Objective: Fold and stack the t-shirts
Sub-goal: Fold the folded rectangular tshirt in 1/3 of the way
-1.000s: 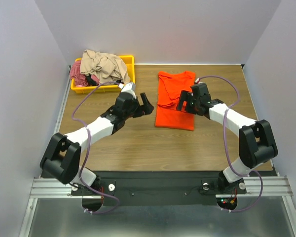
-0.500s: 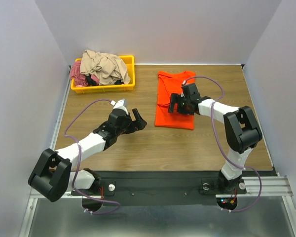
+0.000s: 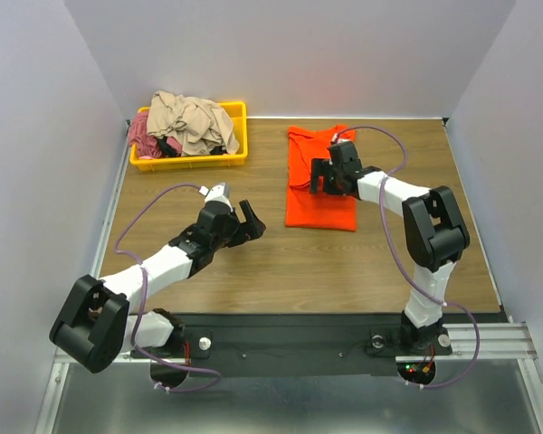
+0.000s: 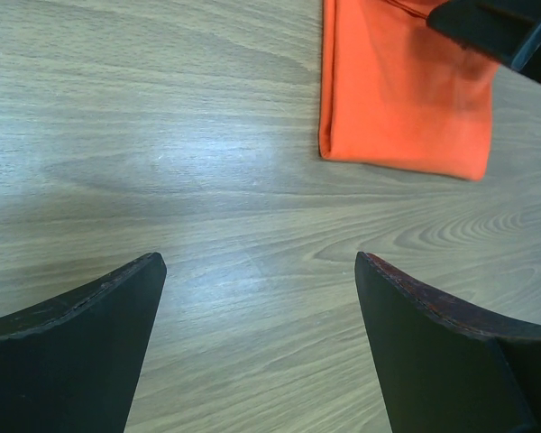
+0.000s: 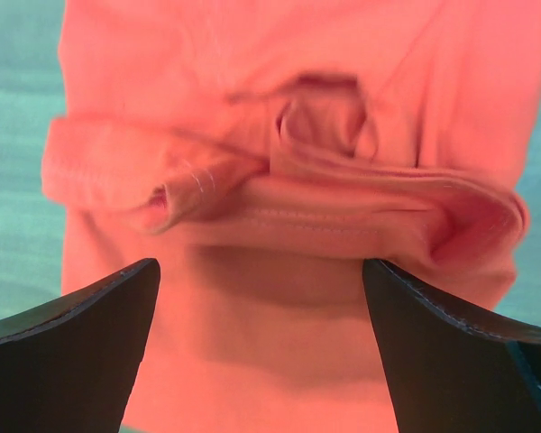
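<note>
The orange-red t-shirt (image 3: 321, 210) is lying folded into a long, narrow shape on the wooden surface (image 3: 253, 267), right of the middle, with its collar end pointing toward the back wall. The right hand (image 3: 319, 178) is hovering over the far half of this shirt with its two fingers spread wide, gripping nothing. In its wrist view the fingers are framing a bunched ridge of sleeve and hem folds running across the cloth (whether the tips are touching the fabric, I cannot tell).

The left hand (image 3: 251, 220) is hanging over bare wood just to the left of the shirt's near end, close to it but not touching. It too is standing wide open and holding nothing. Its wrist camera is looking past the two dark fingers at the shirt's near folded edge, which is lying flat on the wood.

At the far left corner of the surface a yellow tray (image 3: 190, 161) is holding the other shirts. The beige-tan t-shirt (image 3: 192, 117) is sitting crumpled on top, and the dusty-pink t-shirt (image 3: 142, 136) is showing at the tray's left side, partly under it.
</note>
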Controlling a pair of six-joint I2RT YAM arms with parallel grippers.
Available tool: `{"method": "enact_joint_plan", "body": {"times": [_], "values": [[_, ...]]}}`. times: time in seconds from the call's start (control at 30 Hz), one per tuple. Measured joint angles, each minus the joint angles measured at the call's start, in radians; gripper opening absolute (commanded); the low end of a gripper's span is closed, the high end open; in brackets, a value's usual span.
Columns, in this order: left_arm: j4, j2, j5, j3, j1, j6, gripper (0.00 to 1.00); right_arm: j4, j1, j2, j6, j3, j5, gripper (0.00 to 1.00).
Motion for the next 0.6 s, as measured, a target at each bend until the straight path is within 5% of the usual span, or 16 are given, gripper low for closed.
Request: {"method": "enact_joint_plan", "body": {"times": [0.6], "values": [[-0.012,0.021,-0.009,0.000,0.000,0.000,0.99,0.020,-0.016,0.206,-0.096,0.321,0.135,1.00]]}}
